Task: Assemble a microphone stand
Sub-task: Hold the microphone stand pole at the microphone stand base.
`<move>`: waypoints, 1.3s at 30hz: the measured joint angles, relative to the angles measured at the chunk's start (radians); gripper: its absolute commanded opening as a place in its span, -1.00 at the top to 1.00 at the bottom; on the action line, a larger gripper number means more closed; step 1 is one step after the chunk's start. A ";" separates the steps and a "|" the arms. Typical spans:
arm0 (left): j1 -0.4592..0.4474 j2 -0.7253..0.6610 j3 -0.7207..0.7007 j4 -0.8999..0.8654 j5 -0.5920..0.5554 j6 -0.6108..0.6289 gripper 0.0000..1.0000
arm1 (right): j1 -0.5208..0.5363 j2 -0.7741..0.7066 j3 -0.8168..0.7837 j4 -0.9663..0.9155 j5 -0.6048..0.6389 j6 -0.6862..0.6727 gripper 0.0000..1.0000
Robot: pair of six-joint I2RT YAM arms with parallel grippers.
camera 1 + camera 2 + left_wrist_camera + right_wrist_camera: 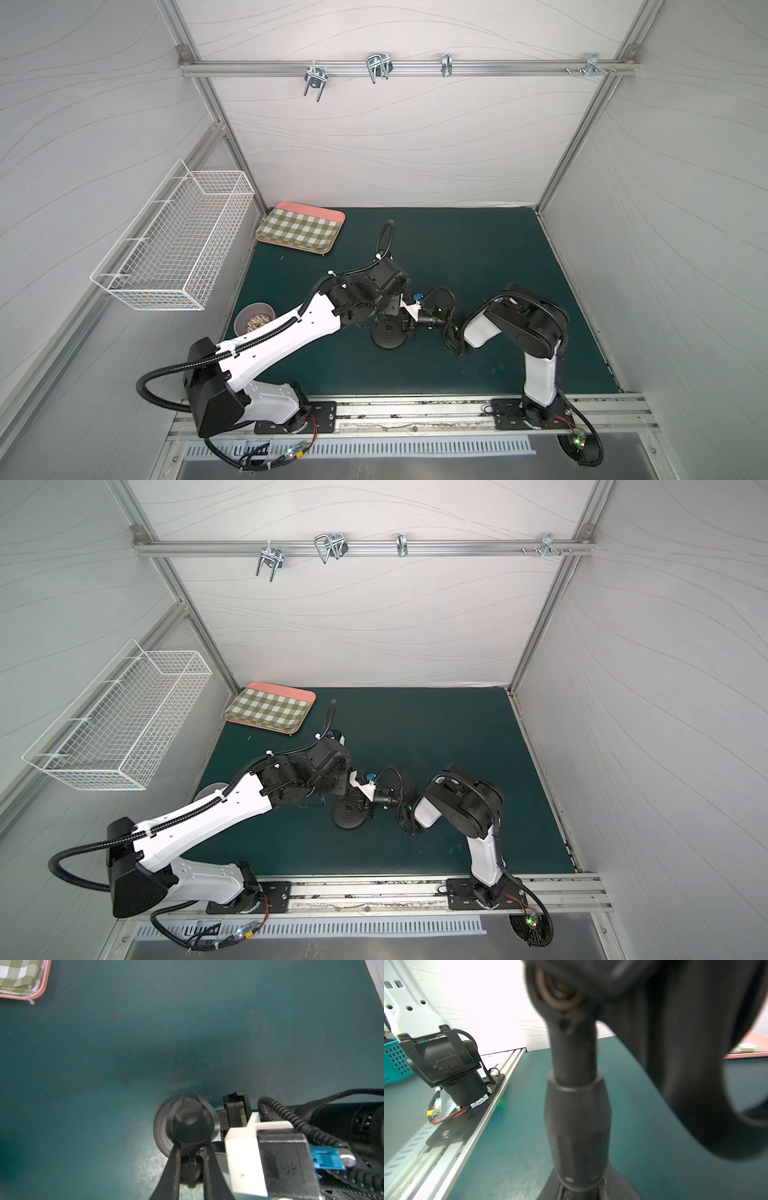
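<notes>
Microphone stand (pixel 388 336) is near the middle of the green worktop (pixel 478 257), between my two arms, and it looks almost assembled: the rod (pixel 574 1059) stands upright in the centre of the round base (pixel 161 1132), with the U-shaped clip (pixel 173 1113) on top. My left fingers (pixel 175 1167) are closed on the rod just under the clip, coming from above. My right fingers (pixel 218 1153) are closed low on the rod, near its foot, though the right wrist view is blurred there. I judge the joining done or nearly done, but I cannot see if the rod sits fully tight in the base. What is left, I think, is to finish tightening, then let go with both grips and check that it stands alone
</notes>
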 measured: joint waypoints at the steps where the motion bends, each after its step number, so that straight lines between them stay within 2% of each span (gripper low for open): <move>1: 0.000 0.000 0.000 0.000 -0.001 0.001 0.84 | 0.000 0.002 0.001 0.000 0.000 0.000 0.55; 26: -0.011 -0.016 -0.048 0.072 -0.038 0.024 0.84 | -0.010 0.013 0.011 0.003 0.005 -0.001 0.56; 30: -0.012 -0.026 -0.067 0.098 -0.039 0.023 0.84 | -0.011 0.018 0.012 0.003 -0.003 0.000 0.49; 35: -0.015 -0.038 -0.079 0.108 -0.040 0.023 0.84 | -0.031 0.018 0.002 0.004 -0.058 0.023 0.39; 39: -0.015 -0.044 -0.084 0.109 -0.039 0.023 0.84 | -0.071 0.018 0.002 0.005 -0.137 0.055 0.43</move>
